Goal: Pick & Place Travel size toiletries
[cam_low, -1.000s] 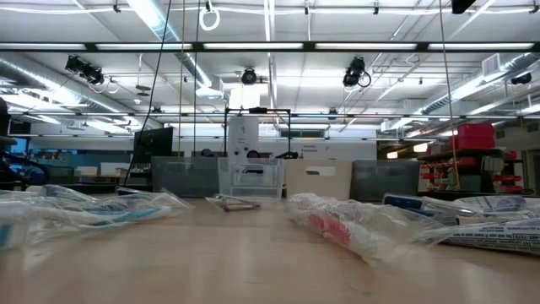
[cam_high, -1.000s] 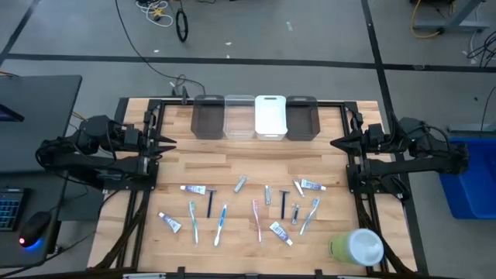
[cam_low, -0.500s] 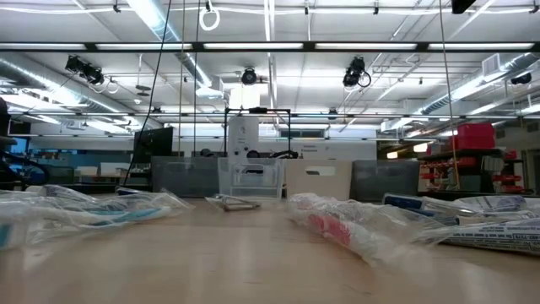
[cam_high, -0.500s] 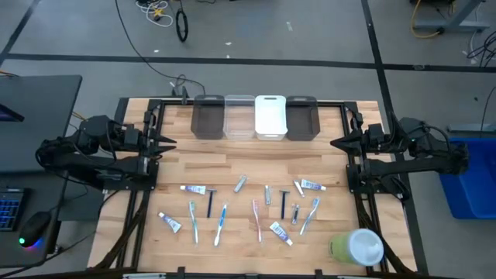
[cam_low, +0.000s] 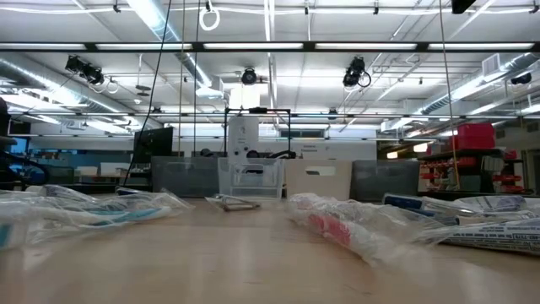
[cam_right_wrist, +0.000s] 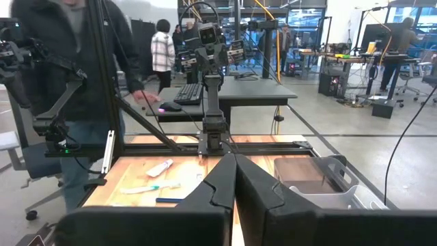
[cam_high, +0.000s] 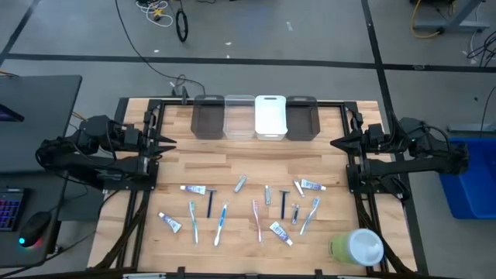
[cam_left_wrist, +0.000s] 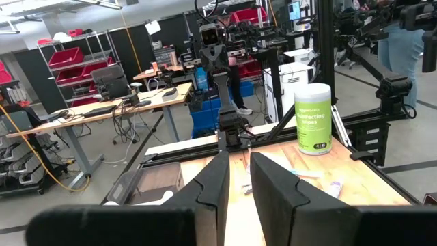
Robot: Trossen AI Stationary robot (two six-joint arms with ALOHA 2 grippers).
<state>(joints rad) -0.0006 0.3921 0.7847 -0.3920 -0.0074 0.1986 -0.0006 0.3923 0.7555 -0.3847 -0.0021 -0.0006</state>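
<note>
The travel size toiletries (cam_high: 256, 205) lie scattered flat on the near half of the wooden table: white-blue toothpaste tubes (cam_high: 198, 188), black razors (cam_high: 210, 203), blue (cam_high: 221, 223) and pink toothbrushes (cam_high: 256, 219), small grey tubes (cam_high: 240, 184). In the low view they show as clear-wrapped items (cam_low: 337, 226). My left gripper (cam_high: 169, 142) hovers at the table's left edge, its fingers (cam_left_wrist: 239, 156) a narrow gap apart, holding nothing. My right gripper (cam_high: 335, 143) hovers at the right edge, its fingers (cam_right_wrist: 235, 158) shut and empty. Both point toward the table's middle, far from the items.
A row of bins stands at the far edge: dark (cam_high: 208, 116), clear (cam_high: 239, 116), white (cam_high: 270, 116), dark (cam_high: 301, 118). A large green-and-white round container (cam_high: 356, 246) stands at the near right corner. Bare wood lies between bins and items. People stand beyond the table (cam_right_wrist: 82, 61).
</note>
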